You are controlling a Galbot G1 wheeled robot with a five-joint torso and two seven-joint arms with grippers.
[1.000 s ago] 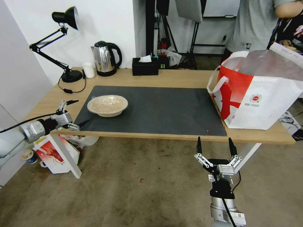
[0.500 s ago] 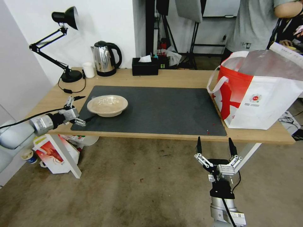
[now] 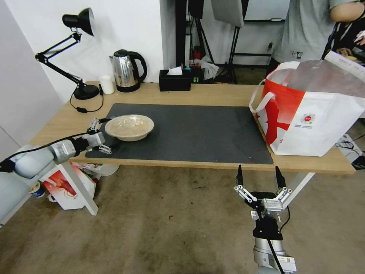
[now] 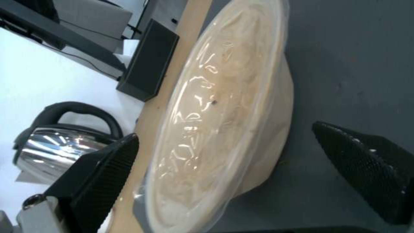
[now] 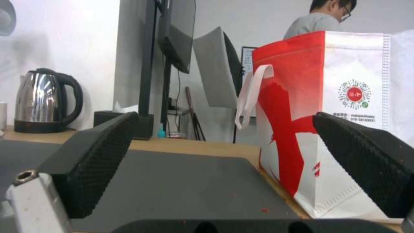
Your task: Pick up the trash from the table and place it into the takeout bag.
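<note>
Since a second ago the left gripper has slid in from the table's left edge to the shallow beige bowl, its fingers spread open on either side of the near rim. The right gripper hangs open below the front edge. Far right, well apart, stands the takeout bag.
</note>
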